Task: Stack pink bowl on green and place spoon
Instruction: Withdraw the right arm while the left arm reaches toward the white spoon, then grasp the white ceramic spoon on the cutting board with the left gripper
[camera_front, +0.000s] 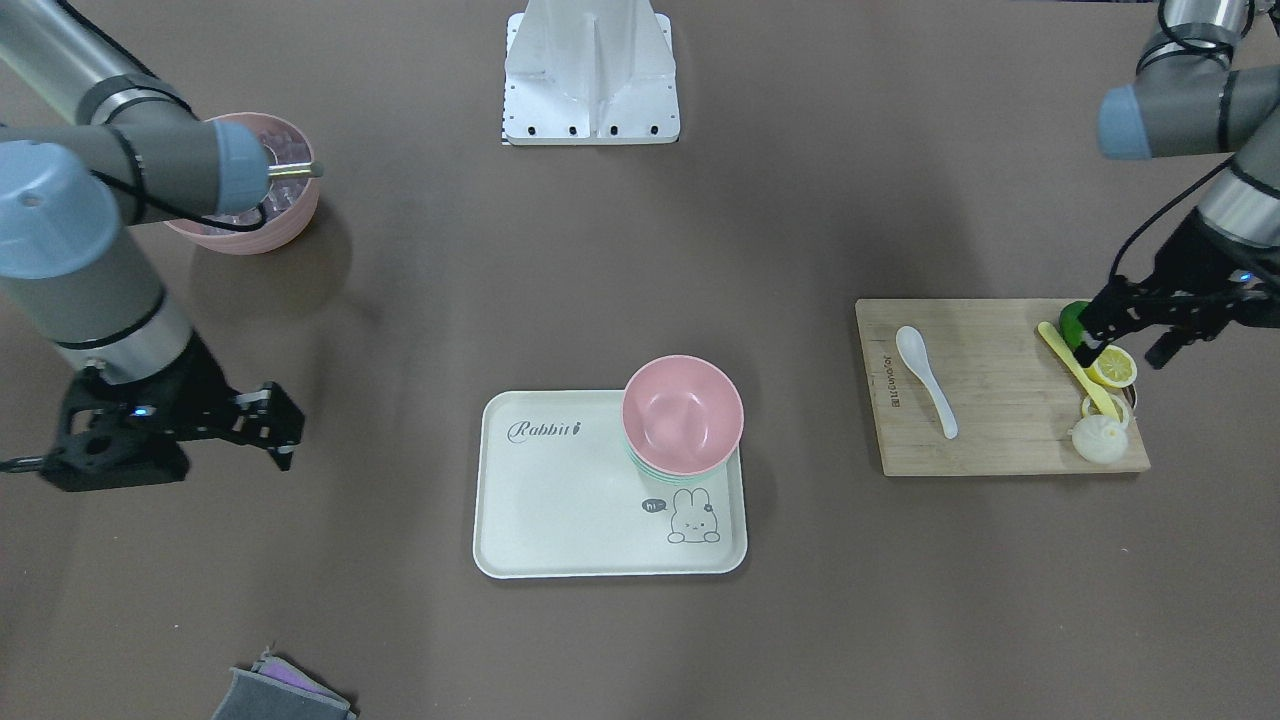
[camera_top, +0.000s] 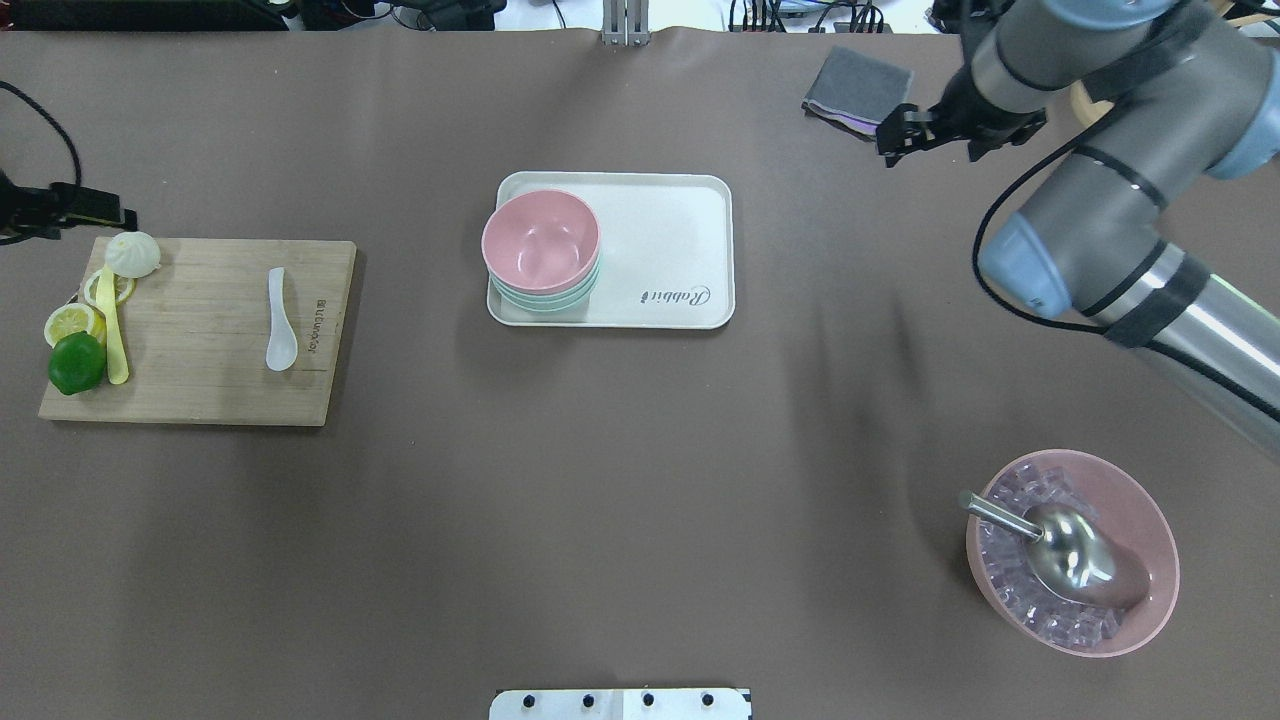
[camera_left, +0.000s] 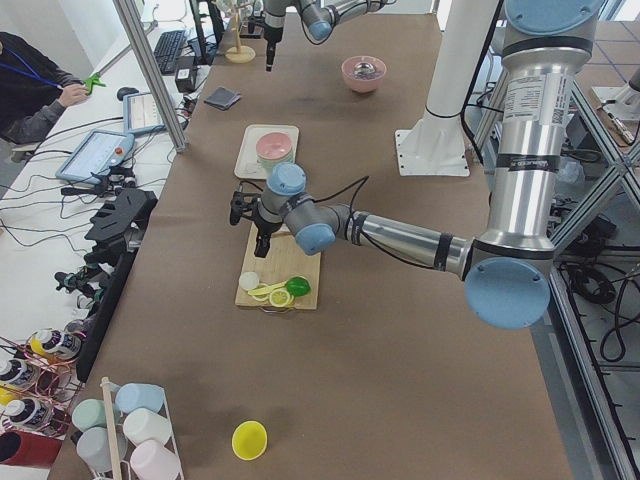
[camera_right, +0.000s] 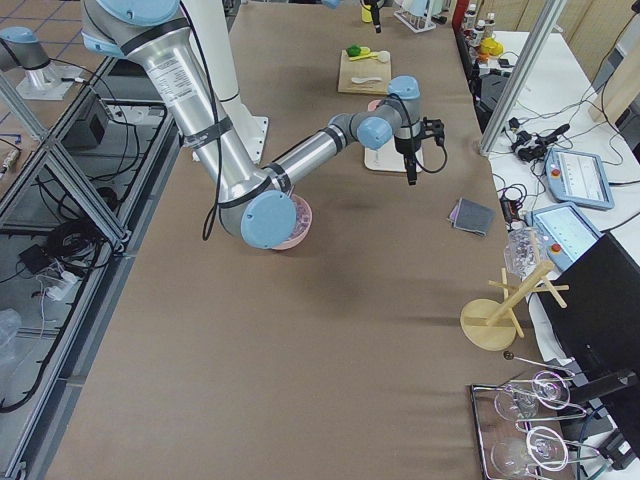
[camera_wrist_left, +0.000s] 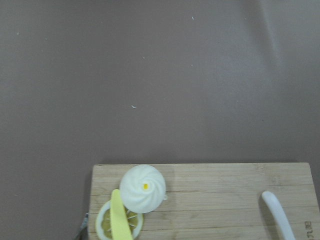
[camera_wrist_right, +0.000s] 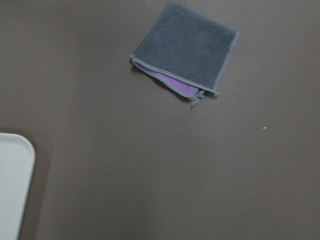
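Observation:
A pink bowl (camera_front: 682, 413) sits nested on top of stacked green bowls (camera_front: 650, 474) at a corner of the white Rabbit tray (camera_front: 560, 510); it also shows in the overhead view (camera_top: 541, 240). A white spoon (camera_front: 925, 380) lies on the wooden cutting board (camera_front: 1000, 440), also in the overhead view (camera_top: 280, 320) and the left wrist view (camera_wrist_left: 277, 212). My left gripper (camera_front: 1125, 352) hovers open and empty over the board's outer end, above the lime. My right gripper (camera_front: 290, 430) is open and empty, away from the tray, near the grey cloth (camera_top: 858, 90).
On the board lie a lime (camera_top: 76, 362), lemon slices (camera_top: 70, 322), a white bun (camera_wrist_left: 143, 187) and a yellow spoon (camera_top: 113, 330). A second pink bowl (camera_top: 1150, 540) of ice cubes with a metal scoop (camera_top: 1060, 555) stands near my right. The arm mount (camera_front: 590, 80) stands at the table's robot side.

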